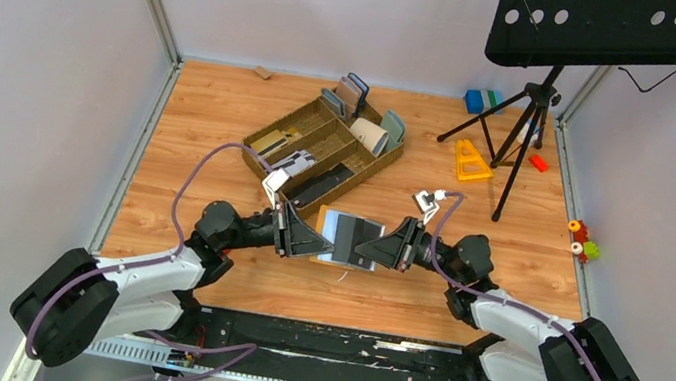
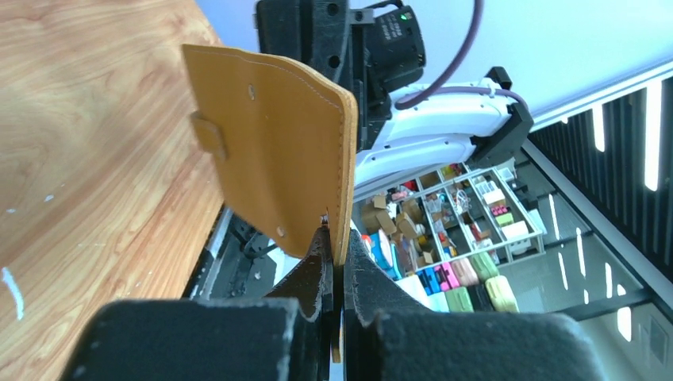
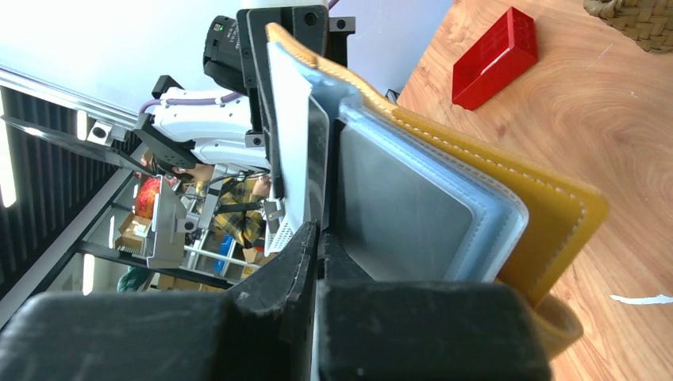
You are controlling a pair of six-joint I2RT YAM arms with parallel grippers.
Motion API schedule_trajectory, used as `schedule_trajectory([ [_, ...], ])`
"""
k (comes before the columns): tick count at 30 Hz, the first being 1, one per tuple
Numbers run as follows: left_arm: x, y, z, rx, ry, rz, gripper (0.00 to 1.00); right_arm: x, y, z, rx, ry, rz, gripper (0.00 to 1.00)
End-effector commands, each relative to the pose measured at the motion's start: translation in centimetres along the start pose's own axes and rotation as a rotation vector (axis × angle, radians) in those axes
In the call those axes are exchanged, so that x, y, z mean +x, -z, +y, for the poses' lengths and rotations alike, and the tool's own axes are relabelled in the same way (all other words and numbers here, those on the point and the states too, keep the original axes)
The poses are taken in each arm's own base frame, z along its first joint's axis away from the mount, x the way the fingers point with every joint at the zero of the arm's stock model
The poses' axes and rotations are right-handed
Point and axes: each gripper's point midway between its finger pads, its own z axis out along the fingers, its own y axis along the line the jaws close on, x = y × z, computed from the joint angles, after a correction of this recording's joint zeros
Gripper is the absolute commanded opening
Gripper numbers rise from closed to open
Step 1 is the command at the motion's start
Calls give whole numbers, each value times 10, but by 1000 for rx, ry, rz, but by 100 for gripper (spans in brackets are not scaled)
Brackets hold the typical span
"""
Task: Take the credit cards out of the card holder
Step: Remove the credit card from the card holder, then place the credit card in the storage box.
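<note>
Top external: wooden table [image 1: 213,121], pale walls [image 1: 31,54] around, card holder [image 1: 348,238] above.

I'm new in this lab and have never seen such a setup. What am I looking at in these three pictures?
Two robot arms are bolted at the near edge of a wooden table, and each ends in a two-finger gripper. The wide picture looks down from above and behind them. The other two come from a camera on each wrist. Between them the arms hold an open yellow card holder. The left gripper is shut on its outer edge. The right gripper is shut, apparently on a dark grey credit card in the lining. Further back are a woven basket of mixed items and a black music stand.
</note>
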Motion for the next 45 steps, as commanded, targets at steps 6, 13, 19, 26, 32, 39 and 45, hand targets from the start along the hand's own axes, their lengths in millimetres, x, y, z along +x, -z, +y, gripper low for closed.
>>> schedule_trajectory([
  [6, -38, 16, 41, -252, -56, -36, 0, -30, 13, -25, 126, 21, -91, 0],
  [13, -69, 54, 66, -621, -153, -28, 0, -90, 10, -43, 412, 194, -183, 0],
  [19, -116, 112, 45, -880, -276, -152, 0, -124, -7, -58, 469, 141, -279, 0],
  [26, -152, 155, 10, -1116, -447, -255, 0, -140, -63, -71, 460, 107, -289, 0],
  [32, -163, 168, -5, -1170, -512, -308, 0, -143, -92, -93, 499, 38, -349, 0],
  [39, -164, 172, -4, -1191, -522, -319, 0, -131, -121, -110, 551, -3, -392, 0],
  [45, -163, 172, -5, -1183, -528, -317, 0, -120, -136, -132, 606, -21, -416, 0],
])
